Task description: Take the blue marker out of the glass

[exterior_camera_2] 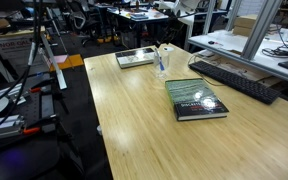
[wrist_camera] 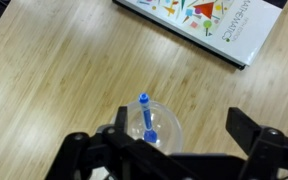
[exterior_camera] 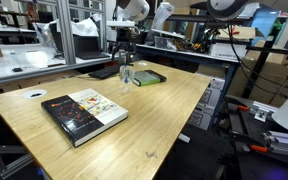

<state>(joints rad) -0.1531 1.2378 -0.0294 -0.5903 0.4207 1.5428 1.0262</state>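
The pincer is hovering right above the glass. Its 2 fingers are spread wide apart and are gripping nothing. In the wrist view they are reaching in from the bottom edge, 1 on each side of the glass, and the rim is showing between them.

The marker is standing inside the glass, leaning a little. Its blue cap is poking up past the rim towards the camera, and its lower end is resting on the bottom of the glass. The pincer is not touching it.

In an exterior view the pincer is hanging just over the glass. The glass is standing upright on the bench, near the far edge. A green book is lying flat just beside it, and a dark book is lying well apart from both, nearer the camera. The marker is small but can be made out there.

From the opposite side, the glass is again standing next to the green book on the bench. The dark book is lying farther from the camera.

The wrist view is also catching a pale book cover with coloured shapes along the top edge, lying flat on the bench and apart from the glass. It belongs to the dark book.
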